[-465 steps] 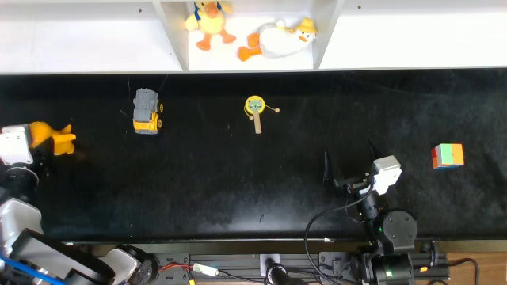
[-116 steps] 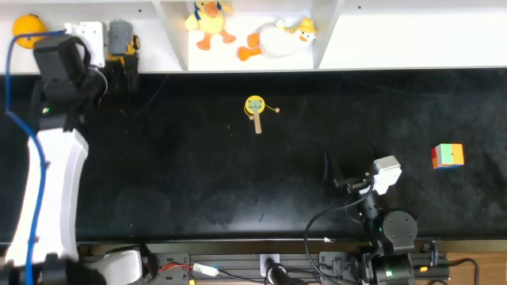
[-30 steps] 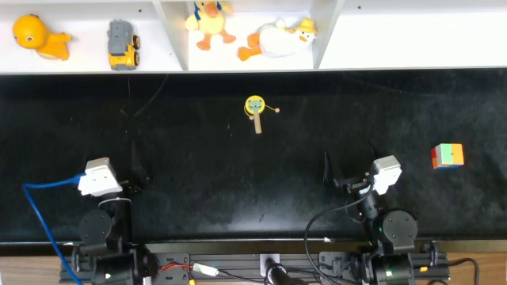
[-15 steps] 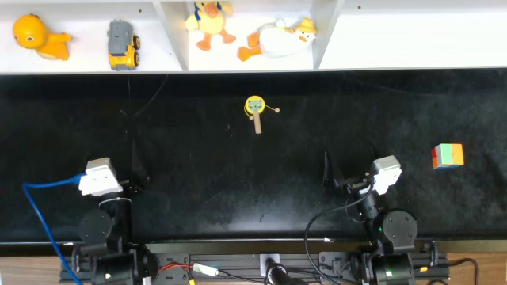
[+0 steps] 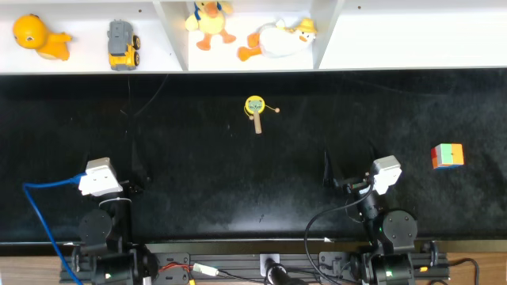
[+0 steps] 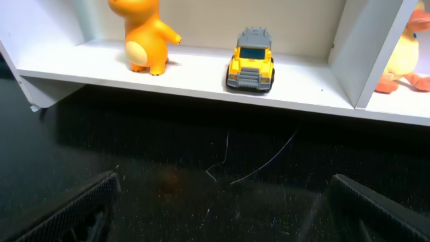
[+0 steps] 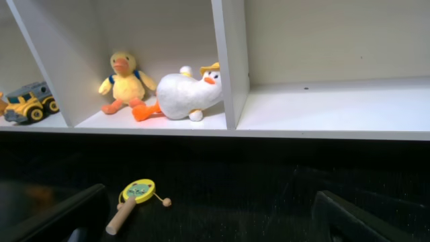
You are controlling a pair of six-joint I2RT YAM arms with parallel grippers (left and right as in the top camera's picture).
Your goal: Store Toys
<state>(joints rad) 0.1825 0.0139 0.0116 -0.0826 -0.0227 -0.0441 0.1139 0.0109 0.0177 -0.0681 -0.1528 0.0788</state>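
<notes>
An orange toy animal [image 5: 36,36] and a yellow and grey truck [image 5: 121,43] stand in the left compartment of the white shelf [image 5: 412,59]. The middle compartment holds a yellow duck plush [image 5: 210,22] and a white goose plush [image 5: 281,38]. On the black table lie a small rattle drum [image 5: 257,111] at mid-table and a coloured cube [image 5: 447,155] at the right. My left gripper [image 6: 222,215] is open near its base, facing the truck [image 6: 252,59] and orange toy [image 6: 144,33]. My right gripper [image 7: 208,222] is open, with the rattle drum [image 7: 134,198] ahead of it.
The shelf [image 7: 349,107] runs along the table's far edge with three compartments divided by white walls [image 7: 230,64]. A blue cable [image 5: 40,206] loops beside the left arm's base. Black table surface [image 5: 238,182] lies between both grippers.
Since the earliest frames the orange toy and the truck have gone from the table into the shelf's left compartment, and the left arm has come back near its base. Nothing moved in the last second.
</notes>
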